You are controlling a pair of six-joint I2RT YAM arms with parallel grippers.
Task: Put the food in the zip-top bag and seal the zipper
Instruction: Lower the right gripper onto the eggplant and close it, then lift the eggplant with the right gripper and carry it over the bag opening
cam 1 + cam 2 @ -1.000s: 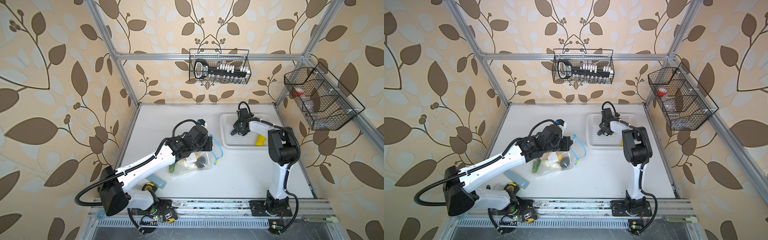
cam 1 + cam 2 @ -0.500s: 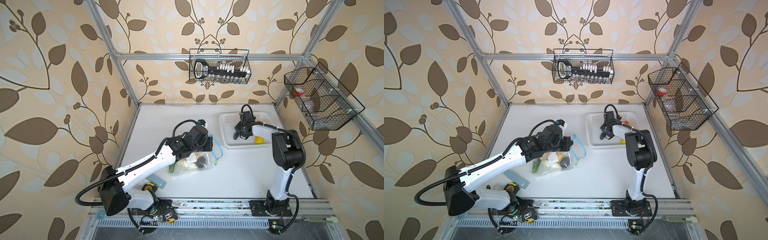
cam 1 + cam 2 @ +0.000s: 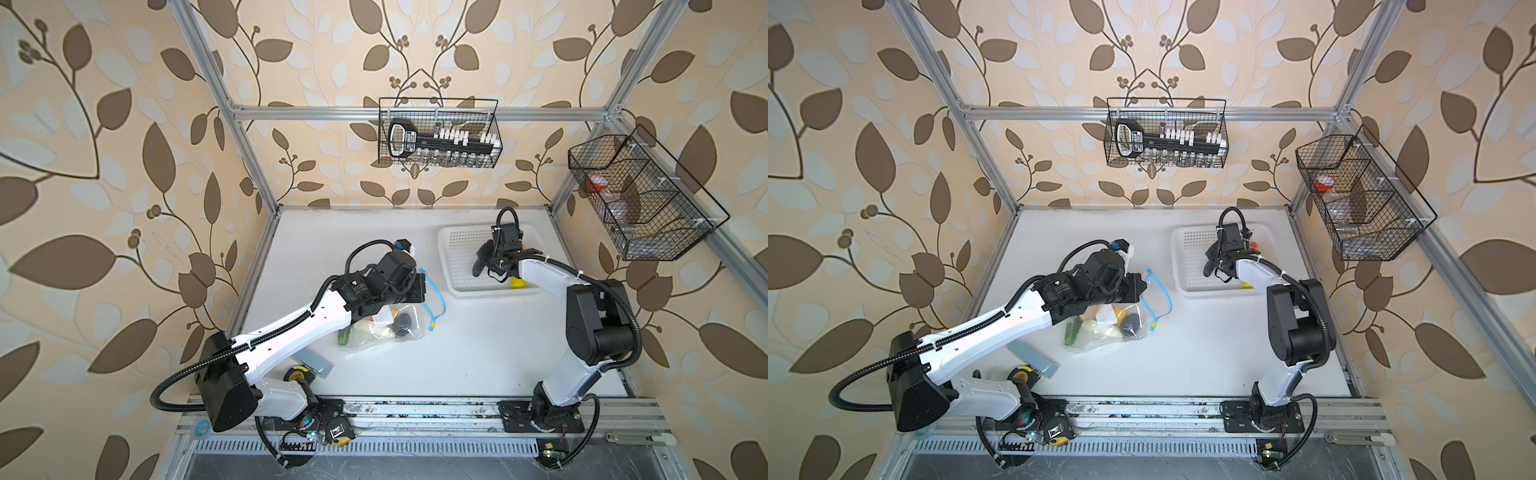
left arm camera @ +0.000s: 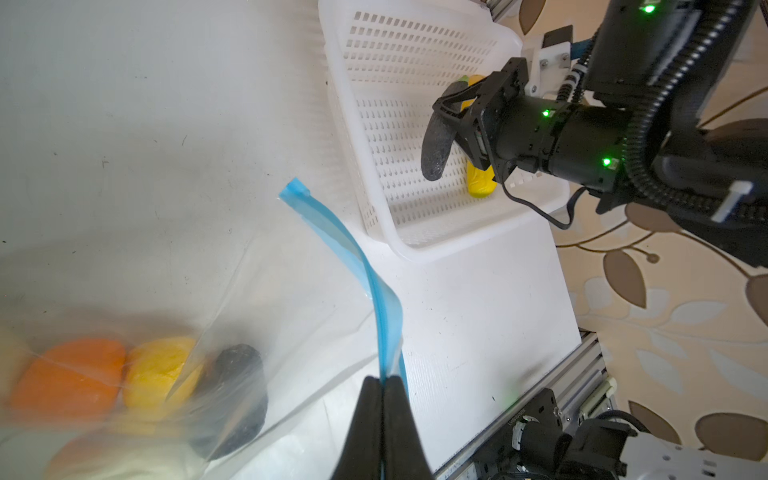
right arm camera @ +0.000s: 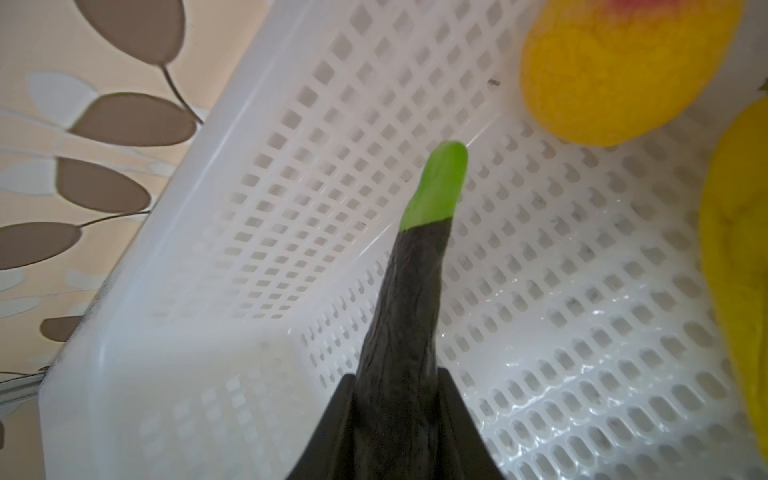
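Observation:
The clear zip-top bag (image 3: pixel 376 332) (image 3: pixel 1100 332) lies mid-table, its mouth toward the basket. Inside it I see an orange (image 4: pixel 70 382), a yellow lemon (image 4: pixel 160 370) and a dark piece (image 4: pixel 237 395). My left gripper (image 4: pixel 383 380) (image 3: pixel 419 289) is shut on the light-blue zipper (image 4: pixel 357 257) (image 3: pixel 1163 291) and holds that edge raised. My right gripper (image 5: pixel 397 374) (image 3: pixel 487 257) is shut on a long dark food piece with a green tip (image 5: pixel 411 291) (image 4: pixel 434 145), held above the basket floor. Yellow corn (image 5: pixel 739 270) (image 4: pixel 480 183) and a peach (image 5: pixel 623 66) lie in the basket.
The white perforated basket (image 3: pixel 457 249) (image 3: pixel 1187 257) stands at the back right of the table. A grey-blue flat piece (image 3: pixel 316 363) and a yellow tape measure (image 3: pixel 297 374) lie near the left arm's base. Black wire baskets (image 3: pixel 440 137) (image 3: pixel 636 199) hang on the back and right walls.
My right gripper has closed on the dark green-tipped piece and raised it inside the basket, its arm swinging rightward. The left gripper and the bag have stayed put.

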